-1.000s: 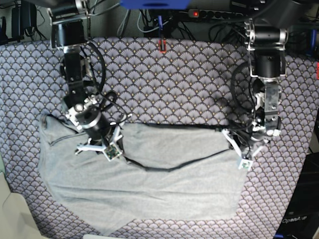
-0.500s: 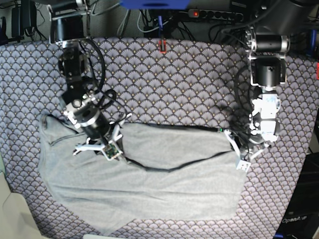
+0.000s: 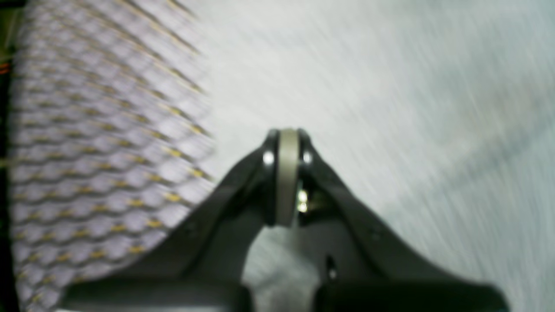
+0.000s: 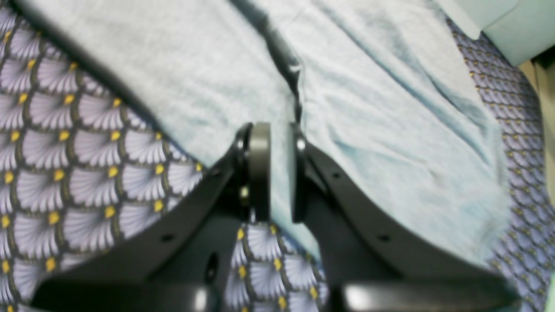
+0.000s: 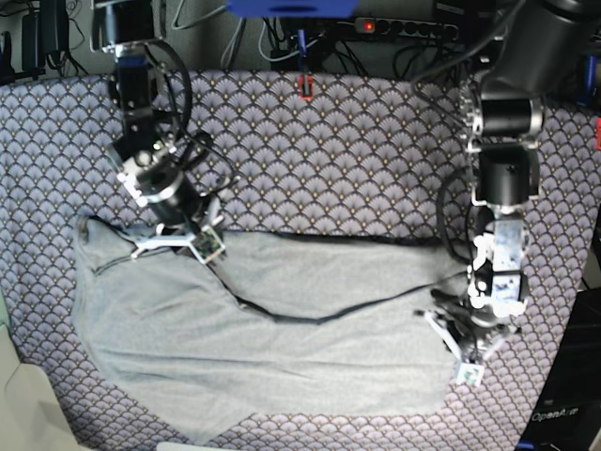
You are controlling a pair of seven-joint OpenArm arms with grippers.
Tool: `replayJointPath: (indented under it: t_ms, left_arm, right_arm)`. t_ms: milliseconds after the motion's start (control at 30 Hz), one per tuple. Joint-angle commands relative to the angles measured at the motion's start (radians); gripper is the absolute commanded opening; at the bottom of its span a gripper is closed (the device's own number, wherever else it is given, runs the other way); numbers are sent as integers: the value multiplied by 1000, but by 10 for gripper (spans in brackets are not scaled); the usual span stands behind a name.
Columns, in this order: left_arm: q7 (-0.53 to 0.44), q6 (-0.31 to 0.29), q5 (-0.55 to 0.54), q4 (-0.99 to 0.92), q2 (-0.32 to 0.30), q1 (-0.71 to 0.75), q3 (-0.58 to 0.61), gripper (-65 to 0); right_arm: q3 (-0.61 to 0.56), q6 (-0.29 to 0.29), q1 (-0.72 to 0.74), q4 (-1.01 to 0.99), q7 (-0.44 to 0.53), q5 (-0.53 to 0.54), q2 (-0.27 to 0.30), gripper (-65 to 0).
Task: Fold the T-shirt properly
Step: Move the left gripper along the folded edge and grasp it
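The light grey T-shirt (image 5: pixel 282 366) lies spread across the front half of the table, with a dark hem line curving across its middle. My right gripper (image 5: pixel 208 249) is at its upper left part. In the right wrist view that gripper (image 4: pixel 277 130) is nearly shut above the T-shirt (image 4: pixel 368 130), with the dark hem running up from its tips. My left gripper (image 5: pixel 467 362) hangs at the shirt's right edge. In the blurred left wrist view it (image 3: pixel 288 134) is shut pad to pad over the T-shirt (image 3: pixel 390 86), with no cloth visibly between.
The purple-grey fan-scale tablecloth (image 5: pixel 329 160) covers the table around the shirt. Cables and a power strip (image 5: pixel 404 26) line the back edge, near a small red clip (image 5: pixel 304 86). A pale object (image 5: pixel 19 404) sits at the front left corner.
My right gripper has moved back and left. My left gripper has slid toward the front along the shirt's right edge.
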Motion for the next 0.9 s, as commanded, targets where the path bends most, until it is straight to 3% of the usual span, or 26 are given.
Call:
replayJointPath:
  t_ms: [0, 133, 233, 367, 567, 767, 867]
  left_arm:
    - [10, -3, -1, 23, -8, -31, 1, -650]
    - [87, -26, 2, 23, -27, -22, 6, -650]
    - [90, -84, -1, 23, -71, 35, 0, -650]
    - [88, -96, -8, 36, -99, 99, -14, -650]
    - [90, -98, -4, 227, -58, 202, -148, -650]
    - [90, -98, -7, 253, -42, 228, -186, -650]
    - [82, -95, -8, 251, -18, 236, -187, -569]
  right_arm:
    - [5, -8, 6, 38, 26, -7, 9, -598]
    - [16, -8, -38, 91, 26, -16, 12, -598]
    - [16, -8, -58, 105, 26, -16, 12, -598]
    - [17, -8, -61, 102, 26, -16, 12, -597]
    - [17, -8, -72, 101, 26, -16, 12, -596]
    - [11, -8, -72, 99, 26, -12, 12, -596]
    - [11, -8, -72, 96, 26, -9, 10, -596]
